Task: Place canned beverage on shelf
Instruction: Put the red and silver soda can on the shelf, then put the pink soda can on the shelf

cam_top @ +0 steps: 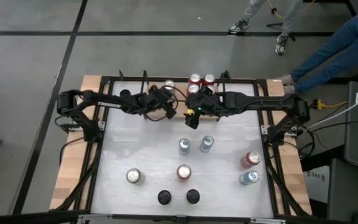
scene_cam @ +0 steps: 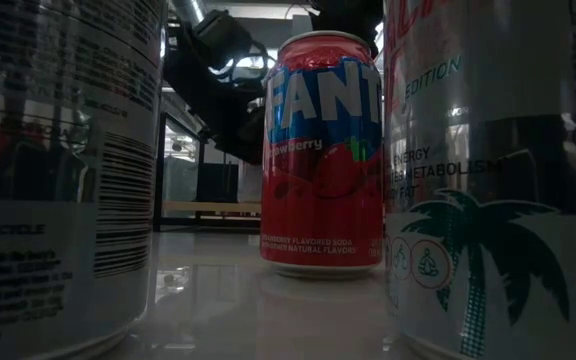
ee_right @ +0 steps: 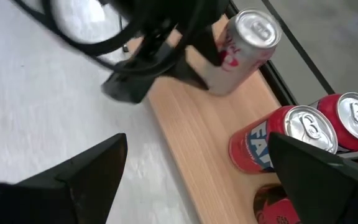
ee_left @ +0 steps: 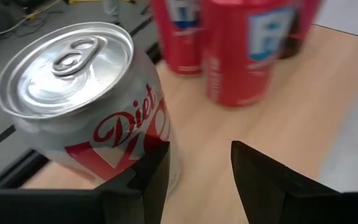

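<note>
A silver Diet Coke can [ee_left: 86,106] stands on the light-wood shelf [ee_left: 260,112] at the table's far edge; it also shows in the right wrist view [ee_right: 244,50] and the high view [cam_top: 169,86]. Four red cans [cam_top: 194,79] [ee_right: 278,146] stand on the shelf to its right. My left gripper [ee_left: 197,152] is open just near of the silver can, which stands beside one finger and not between the two. My right gripper [ee_right: 197,186] is open wide and empty, over the table near the shelf [cam_top: 190,117]. My left gripper has one finger [ee_left: 157,171] close against the lower side wall of the Diet Coke can [ee_left: 135,155]; I cannot tell whether it touches. The can stands on its base on the shelf.
Several more cans stand on the white table: two blue-silver [cam_top: 184,145] [cam_top: 207,144], a red one [cam_top: 184,172], a silver one [cam_top: 133,177], two at the right [cam_top: 251,159], two black-topped at the near edge [cam_top: 165,197]. People's legs [cam_top: 328,50] show beyond the far right corner.
</note>
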Controlling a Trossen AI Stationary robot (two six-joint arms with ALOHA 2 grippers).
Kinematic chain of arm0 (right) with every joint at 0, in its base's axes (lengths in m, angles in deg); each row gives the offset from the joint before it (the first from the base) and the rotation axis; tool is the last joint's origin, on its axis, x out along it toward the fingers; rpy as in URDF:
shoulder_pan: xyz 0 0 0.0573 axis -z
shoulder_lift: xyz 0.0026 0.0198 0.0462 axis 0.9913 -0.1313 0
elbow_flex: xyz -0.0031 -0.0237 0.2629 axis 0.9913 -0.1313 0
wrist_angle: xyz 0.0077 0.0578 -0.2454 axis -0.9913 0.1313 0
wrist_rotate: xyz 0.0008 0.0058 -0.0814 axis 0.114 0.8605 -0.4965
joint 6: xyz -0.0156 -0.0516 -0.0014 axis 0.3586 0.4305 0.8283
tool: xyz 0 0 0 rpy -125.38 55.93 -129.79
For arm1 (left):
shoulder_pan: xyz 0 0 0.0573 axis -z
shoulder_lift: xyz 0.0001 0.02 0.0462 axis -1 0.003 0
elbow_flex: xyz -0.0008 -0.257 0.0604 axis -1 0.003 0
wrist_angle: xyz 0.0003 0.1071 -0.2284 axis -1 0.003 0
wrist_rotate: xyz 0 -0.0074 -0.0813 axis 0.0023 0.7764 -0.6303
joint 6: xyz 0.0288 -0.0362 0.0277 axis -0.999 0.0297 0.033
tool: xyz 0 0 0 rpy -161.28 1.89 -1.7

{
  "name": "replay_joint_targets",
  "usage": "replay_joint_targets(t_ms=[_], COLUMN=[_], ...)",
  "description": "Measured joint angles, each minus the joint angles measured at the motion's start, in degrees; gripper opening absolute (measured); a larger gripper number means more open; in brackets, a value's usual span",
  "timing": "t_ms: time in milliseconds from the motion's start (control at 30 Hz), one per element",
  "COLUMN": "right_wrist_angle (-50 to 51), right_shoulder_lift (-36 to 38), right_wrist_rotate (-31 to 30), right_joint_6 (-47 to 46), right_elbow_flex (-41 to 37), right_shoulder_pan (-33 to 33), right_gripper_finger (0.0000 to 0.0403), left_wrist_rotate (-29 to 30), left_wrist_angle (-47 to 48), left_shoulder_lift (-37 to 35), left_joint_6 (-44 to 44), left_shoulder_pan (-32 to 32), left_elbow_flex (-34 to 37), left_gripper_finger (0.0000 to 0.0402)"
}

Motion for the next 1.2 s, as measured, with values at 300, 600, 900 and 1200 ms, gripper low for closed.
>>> replay_joint_targets(t_ms=[300, 600, 900, 1200], right_wrist_angle=[0.0, 1.2, 14.3, 28.4], right_shoulder_lift=[0.0, 0.2, 5.8, 12.9], right_wrist_rotate=[0.0, 0.0, 2.3, 6.6], right_joint_6=[0.0, 0.0, -4.3, -17.6], right_elbow_flex=[0.0, 0.0, 0.0, 0.0], right_shoulder_pan=[0.0, 0.0, -1.2, -10.4], right_gripper_finger=[0.038, 0.038, 0.038, 0.038], left_wrist_rotate=[-0.4, -4.9, -9.7, -9.6], left_wrist_angle=[-0.3, -0.5, 0.7, 1.2], left_shoulder_lift=[0.0, 0.0, -3.9, -9.5], left_joint_6=[0.0, 0.0, -0.1, -0.5], left_shoulder_pan=[-4.2, -3.6, 0.7, 3.4], left_elbow_flex=[0.0, 0.0, 0.0, 0.0], left_gripper_finger=[0.0162, 0.0162, 0.0162, 0.0163])
